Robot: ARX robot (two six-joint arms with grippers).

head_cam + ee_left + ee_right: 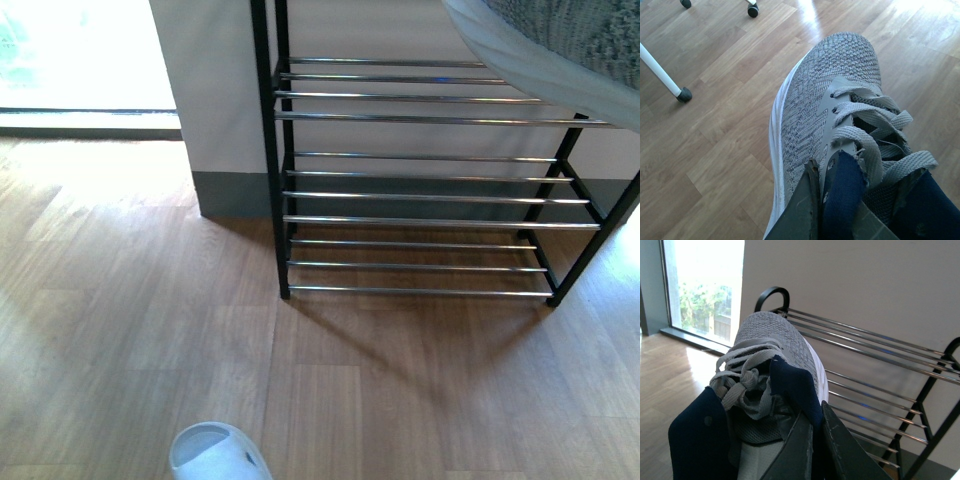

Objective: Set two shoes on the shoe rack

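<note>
Front, right wrist: shared shoe rack (430, 197)

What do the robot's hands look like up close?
Only the tips show. The left gripper has flat, dark grey, tapering plate fingers with fine scratches; the right gripper looks the same, scuffed pale along its edges. No cables or markings are visible.

Left claw (836, 202): dark fingers (802, 207) pinched onto the navy collar of one sneaker (840, 75). Right claw (817, 437): likewise clamped onto the other sneaker (775, 335).
</note>
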